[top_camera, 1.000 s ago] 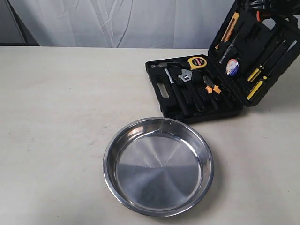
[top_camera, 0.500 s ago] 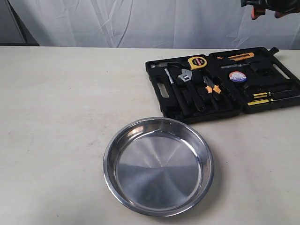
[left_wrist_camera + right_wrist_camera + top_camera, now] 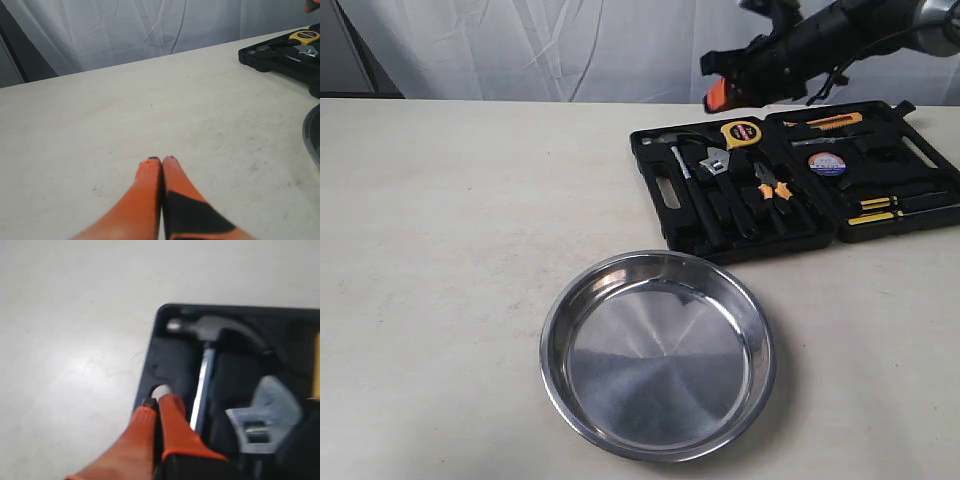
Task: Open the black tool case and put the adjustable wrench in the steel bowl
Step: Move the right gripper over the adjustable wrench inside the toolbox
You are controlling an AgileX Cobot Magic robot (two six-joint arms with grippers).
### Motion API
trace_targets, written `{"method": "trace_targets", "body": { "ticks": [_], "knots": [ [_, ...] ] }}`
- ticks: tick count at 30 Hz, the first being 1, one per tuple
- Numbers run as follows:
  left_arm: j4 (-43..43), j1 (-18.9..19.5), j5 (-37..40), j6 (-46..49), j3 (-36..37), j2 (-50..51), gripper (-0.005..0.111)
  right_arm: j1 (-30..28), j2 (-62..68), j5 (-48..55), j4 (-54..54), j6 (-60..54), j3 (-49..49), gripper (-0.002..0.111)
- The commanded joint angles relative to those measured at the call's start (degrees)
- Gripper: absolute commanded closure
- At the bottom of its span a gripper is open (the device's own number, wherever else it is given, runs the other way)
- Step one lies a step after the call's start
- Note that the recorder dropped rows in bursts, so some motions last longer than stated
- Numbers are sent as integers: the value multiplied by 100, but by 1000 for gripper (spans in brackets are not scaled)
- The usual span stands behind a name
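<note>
Pale table (image 3: 440,250), white curtain (image 3: 570,50) behind: black tool case (image 3: 750,248) lies open flat at the far right, adjustable wrench (image 3: 713,163) inside it.

Going by size, we note: the case has both halves down on the table, tools seated in moulded slots. The steel bowl (image 3: 552,340) sits nearer the camera, just in front of the case, apart from it. The right arm (image 3: 820,35) reaches in from the upper right, above the case's far edge. Its right gripper (image 3: 717,97) hangs over the far left corner of the case; in the right wrist view the orange fingers (image 3: 175,415) are pressed together, holding nothing. The left gripper (image 3: 161,162) is well above bare table, fingers together too, well away from the case. The wrench lies in the left half beside the hammer (image 3: 682,150), silver head toward the tape measure (image 3: 741,133), approx. mid-tray. Neither gripper touches it.
</note>
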Motion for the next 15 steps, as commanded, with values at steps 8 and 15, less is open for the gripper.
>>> {"method": "trace_targets", "body": {
  "ticks": [8, 15],
  "knots": [
    [-23, -37, -77, -21, 9, -26, 106, 125, 164, 2058, -2685, 1456, -550, 107],
    [-23, -37, -77, -21, 9, -26, 106, 125, -74, 988, -4812, 3183, -550, 107]
  ]
}}
